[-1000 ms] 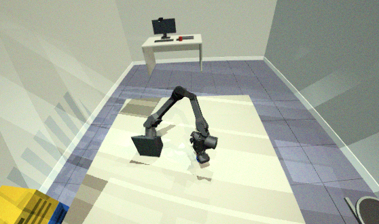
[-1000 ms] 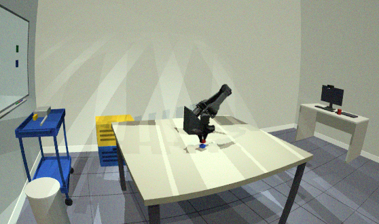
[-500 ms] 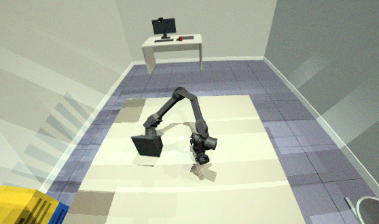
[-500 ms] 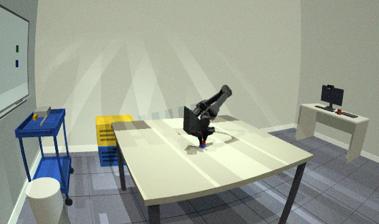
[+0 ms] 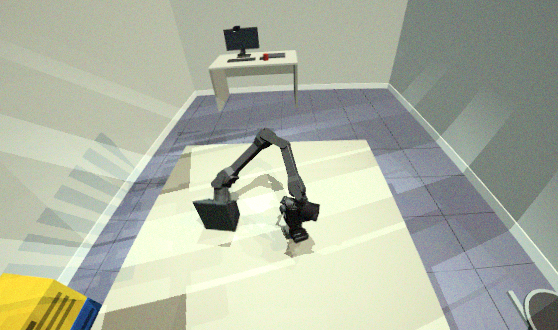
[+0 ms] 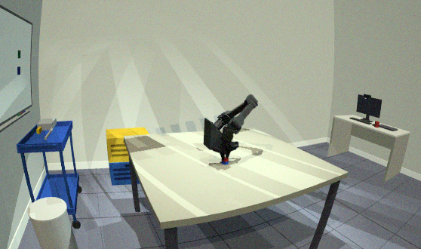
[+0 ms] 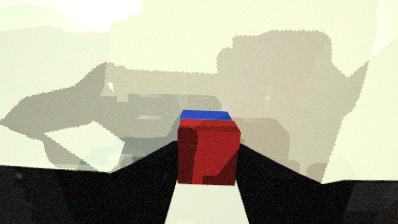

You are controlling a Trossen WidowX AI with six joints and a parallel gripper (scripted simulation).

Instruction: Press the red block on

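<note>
My gripper (image 6: 225, 158) (image 7: 206, 149) is shut on the red block (image 7: 210, 155) (image 6: 225, 159), with one dark finger at each side of it in the wrist view. The blue block (image 7: 205, 115) (image 6: 225, 163) shows just beyond the top edge of the red block in the wrist view, and directly below it in the exterior view. The red block is right over the blue block; whether they touch or are joined cannot be told. In the top view the arm hides both blocks.
The arm's dark base (image 5: 218, 215) (image 6: 212, 136) stands on the pale table (image 5: 311, 295) (image 6: 201, 196). Away from the table are a desk (image 5: 256, 70) with a monitor, a blue cart (image 6: 46, 145), a yellow and blue cabinet (image 6: 119, 147) and a white bin (image 6: 50, 222).
</note>
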